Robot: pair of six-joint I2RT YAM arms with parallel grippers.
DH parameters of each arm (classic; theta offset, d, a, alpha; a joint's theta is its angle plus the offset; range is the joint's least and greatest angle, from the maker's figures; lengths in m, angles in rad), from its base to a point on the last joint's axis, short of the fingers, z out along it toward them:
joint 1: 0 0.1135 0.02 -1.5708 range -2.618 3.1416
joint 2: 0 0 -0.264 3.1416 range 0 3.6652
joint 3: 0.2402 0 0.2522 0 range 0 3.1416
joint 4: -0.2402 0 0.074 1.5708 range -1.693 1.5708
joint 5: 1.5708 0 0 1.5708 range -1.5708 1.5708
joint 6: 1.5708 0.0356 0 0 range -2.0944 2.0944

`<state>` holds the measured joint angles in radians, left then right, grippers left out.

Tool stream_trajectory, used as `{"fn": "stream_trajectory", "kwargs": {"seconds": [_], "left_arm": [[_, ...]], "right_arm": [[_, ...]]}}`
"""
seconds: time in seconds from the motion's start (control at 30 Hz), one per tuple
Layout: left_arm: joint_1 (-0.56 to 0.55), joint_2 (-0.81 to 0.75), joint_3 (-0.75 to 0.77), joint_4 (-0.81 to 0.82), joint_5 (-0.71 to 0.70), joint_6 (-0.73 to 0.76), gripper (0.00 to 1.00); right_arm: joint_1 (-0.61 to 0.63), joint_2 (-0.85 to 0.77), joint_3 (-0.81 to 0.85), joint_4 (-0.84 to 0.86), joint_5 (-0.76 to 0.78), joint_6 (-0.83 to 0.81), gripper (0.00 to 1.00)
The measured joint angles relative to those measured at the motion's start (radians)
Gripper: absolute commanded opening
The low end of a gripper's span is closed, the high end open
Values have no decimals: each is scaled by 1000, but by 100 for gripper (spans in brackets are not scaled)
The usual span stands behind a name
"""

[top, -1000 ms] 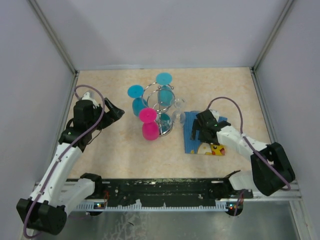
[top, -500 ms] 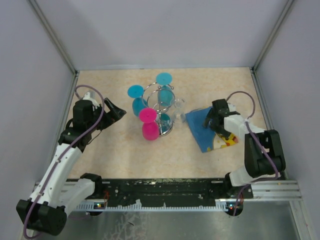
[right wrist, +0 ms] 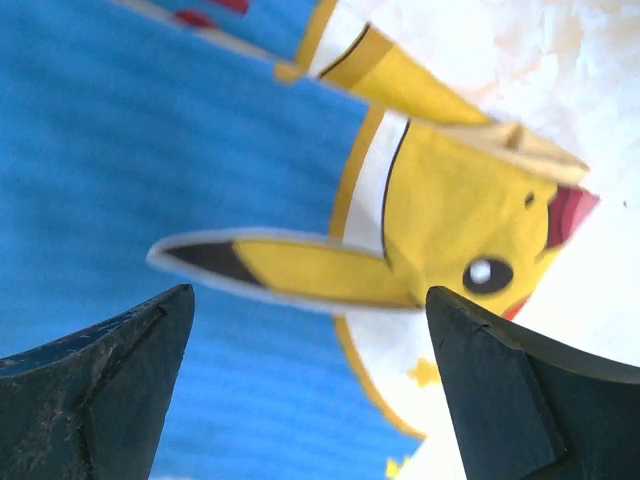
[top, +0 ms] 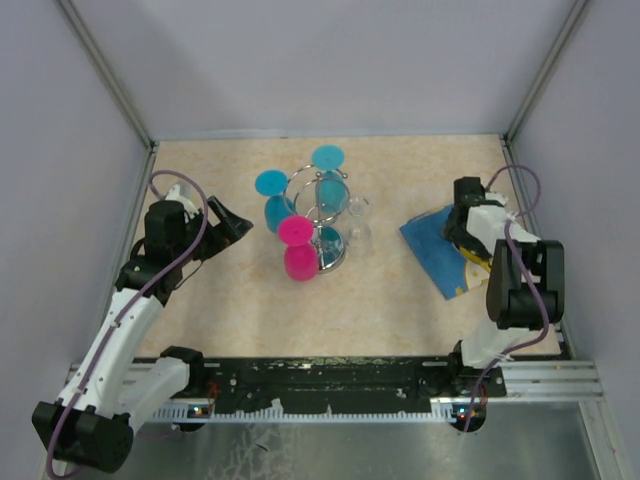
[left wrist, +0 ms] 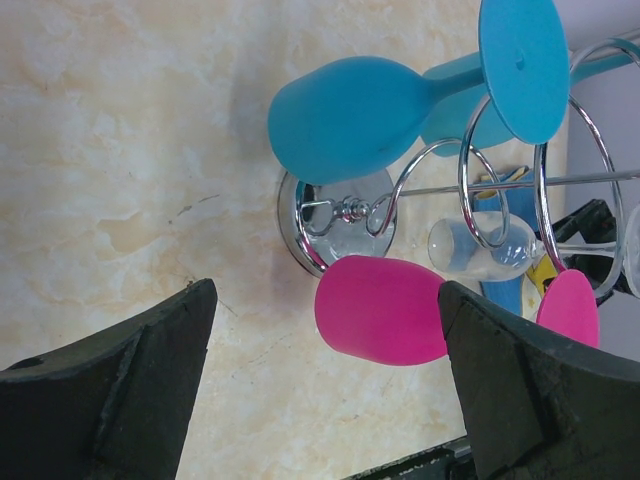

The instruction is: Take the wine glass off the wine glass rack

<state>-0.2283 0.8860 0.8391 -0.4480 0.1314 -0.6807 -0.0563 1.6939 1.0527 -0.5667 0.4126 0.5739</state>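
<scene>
The chrome wine glass rack [top: 337, 258] stands mid-table with two teal glasses [top: 331, 190], a pink glass [top: 299, 262] and a clear wine glass [top: 357, 224] hanging on its loop arms. My left gripper [top: 235, 225] is open and empty, left of the rack and level with it. In the left wrist view the rack's mirror base [left wrist: 335, 215], a teal glass [left wrist: 350, 115], the pink glass [left wrist: 385, 310] and the clear glass [left wrist: 480, 248] lie ahead of the open left gripper [left wrist: 325, 400]. My right gripper [top: 460, 230] is open, close over a blue cloth [top: 438, 245].
The blue cloth [right wrist: 150, 150] has a yellow cartoon figure [right wrist: 460, 220] printed on it and lies at the right, near the right wall. Grey walls close off the left, back and right. The arm bases and a black rail run along the front edge.
My right gripper has swung right and back, away from the rack, and the blue cloth has shifted right with it. The left arm and the glasses have not moved.
</scene>
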Motion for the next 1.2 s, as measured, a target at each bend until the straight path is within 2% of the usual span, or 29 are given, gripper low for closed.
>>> {"fn": "stream_trajectory", "kwargs": {"seconds": [0.13, 0.23, 0.33, 0.6, 0.8, 1.0, 1.2], "left_arm": [[0, -1, 0, -1, 0, 0, 97], [0, -2, 0, -1, 0, 0, 97], [0, -6, 0, 3, 2, -4, 97], [0, -4, 0, 22, 39, -21, 96], [0, -7, 0, 21, 40, -22, 97], [0, -21, 0, 15, 34, -18, 97], [0, -21, 0, 2, 26, -14, 97]], "right_arm": [[105, -200, -91, 6, 5, -16, 99], [161, -401, -179, 85, -164, -43, 99], [166, -463, -215, 122, -290, -62, 99], [167, -314, -216, 134, -531, -127, 99], [167, -221, -186, 149, -649, -146, 99], [131, -122, -155, 94, -598, -154, 99], [35, -82, -92, 23, -430, -146, 99]]}}
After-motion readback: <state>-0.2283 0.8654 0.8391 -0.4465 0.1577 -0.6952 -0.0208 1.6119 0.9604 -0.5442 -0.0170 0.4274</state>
